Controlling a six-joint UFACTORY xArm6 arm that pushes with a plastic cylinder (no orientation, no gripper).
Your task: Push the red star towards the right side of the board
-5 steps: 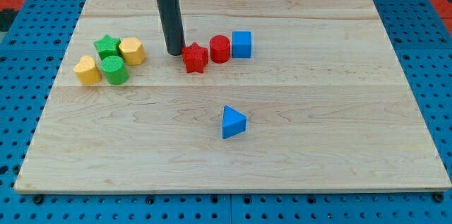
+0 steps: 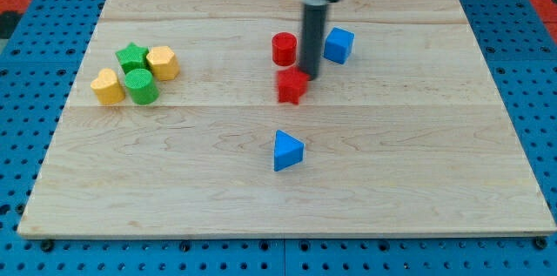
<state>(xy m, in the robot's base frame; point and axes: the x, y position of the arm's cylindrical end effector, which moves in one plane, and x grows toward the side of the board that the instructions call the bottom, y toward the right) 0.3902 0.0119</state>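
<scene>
The red star (image 2: 292, 86) lies near the board's middle, a little above centre, and looks blurred. My tip (image 2: 311, 77) stands at the star's upper right edge, touching or nearly touching it. A red cylinder (image 2: 284, 49) sits just above and left of the star, to the left of the rod. A blue cube (image 2: 338, 45) sits tilted to the right of the rod.
A blue triangle block (image 2: 287, 151) lies below the star. At the view's left is a cluster: green star (image 2: 131, 55), yellow hexagonal block (image 2: 163, 63), yellow heart (image 2: 107, 87), green cylinder (image 2: 141, 86). The wooden board (image 2: 418, 154) rests on a blue pegboard.
My tip moved right, from the star's left side to its upper right. The red star slid right and slightly down. The red cylinder shifted up and the blue cube moved right and turned.
</scene>
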